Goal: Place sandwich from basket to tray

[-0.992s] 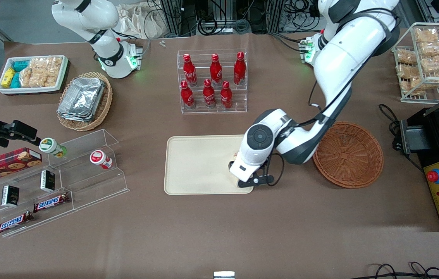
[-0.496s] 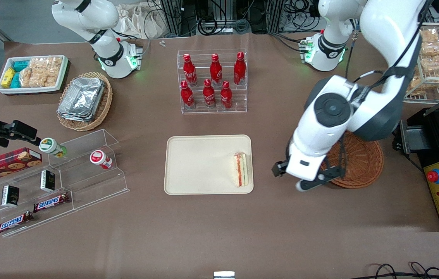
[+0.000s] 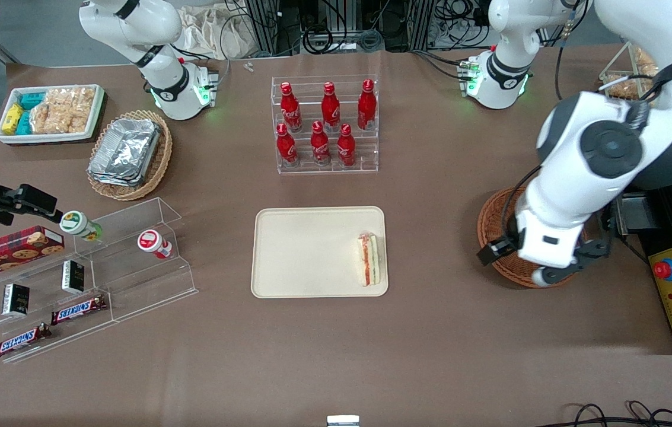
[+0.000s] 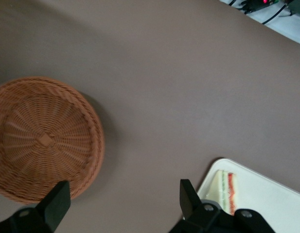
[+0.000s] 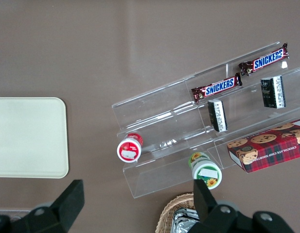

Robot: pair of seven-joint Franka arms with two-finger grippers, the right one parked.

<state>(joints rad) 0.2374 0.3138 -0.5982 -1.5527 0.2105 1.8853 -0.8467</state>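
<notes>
Sandwich [image 3: 369,259] lying on tray [image 3: 306,252], near the edge toward basket [image 3: 497,220]. Basket empty. Gripper [image 4: 121,199] raised above basket, fingers spread, gripping nothing. 6 red bottles [image 3: 324,123] standing in clear rack.

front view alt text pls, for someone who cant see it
The sandwich lies on the tray at the edge nearest the empty basket, where the open gripper hovers.

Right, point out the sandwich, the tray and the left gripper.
sandwich [image 3: 369,259]: front view, on its striped filling edge.
tray [image 3: 306,249]: front view, on its bare floor.
gripper [image 4: 121,199]: left wrist view, midway between the open fingertips, above the table beside the basket [image 4: 40,138].
</notes>
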